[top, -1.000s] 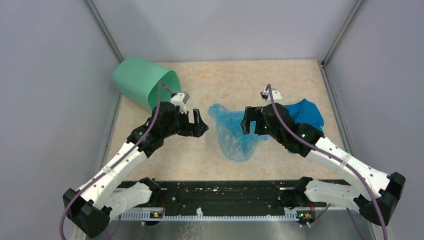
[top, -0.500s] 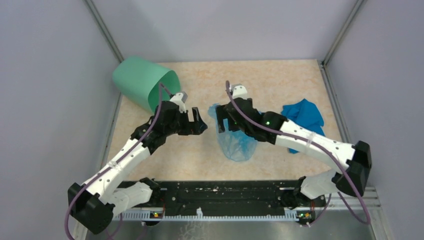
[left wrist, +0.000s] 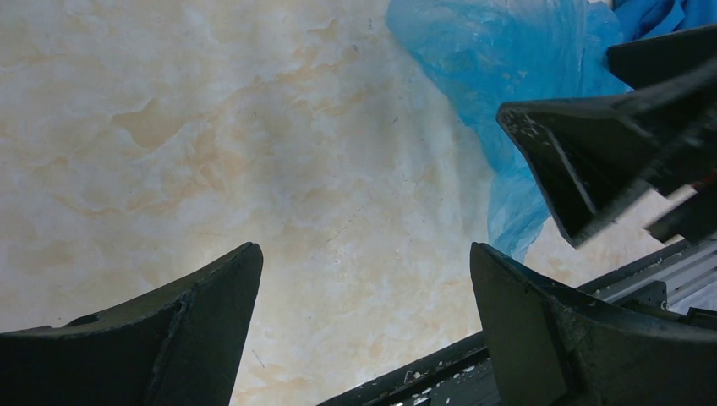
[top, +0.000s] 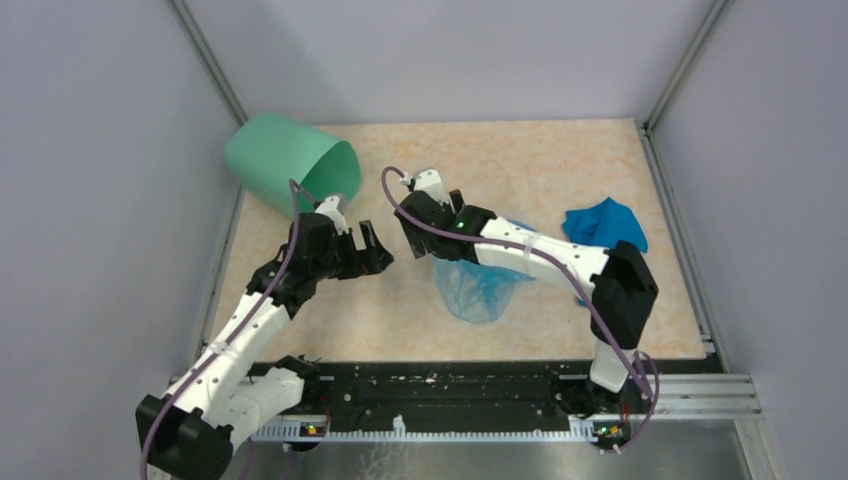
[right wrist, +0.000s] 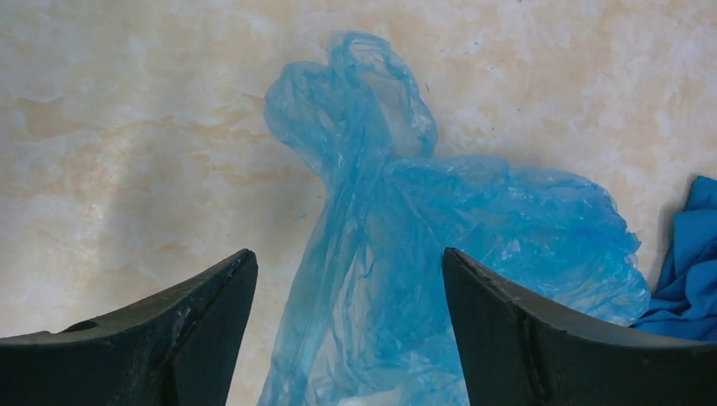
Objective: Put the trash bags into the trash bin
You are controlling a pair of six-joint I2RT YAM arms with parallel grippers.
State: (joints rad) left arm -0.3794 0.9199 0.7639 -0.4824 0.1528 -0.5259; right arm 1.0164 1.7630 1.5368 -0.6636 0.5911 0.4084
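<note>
Trash bag (top: 470, 280): one, thin crinkly translucent light blue film, limp and flattened on the surface near its middle, slightly toward the near edge. Its long axis runs from the far edge toward the near edge; a gathered, knotted-looking end points toward the far edge in the right wrist view (right wrist: 372, 76), and the wider body spreads out below it. It also shows in the left wrist view (left wrist: 507, 76).

Trash bin (top: 290, 165): one, smooth mint-green plastic, slightly tapered walls, lying on its side at the far left corner of the surface. Its long axis runs diagonally, and the rounded mouth faces the middle of the surface. It lies well apart from the bag.

Blue cloth (top: 605, 225): one, darker opaque blue, crumpled, near the right edge, just beside the bag's right side.

Surface (top: 560, 160): one, beige with a marbled orange pattern, flat.

Left pincer (top: 375, 250): black fingers spread wide, holding nothing, over bare surface between the bin and the bag.

Right pincer (top: 408, 240): black fingers apart, holding nothing, over the bag's far end; whether it touches the film cannot be told. Its fingers (left wrist: 592, 161) appear in the left wrist view, close to the left pincer.
</note>
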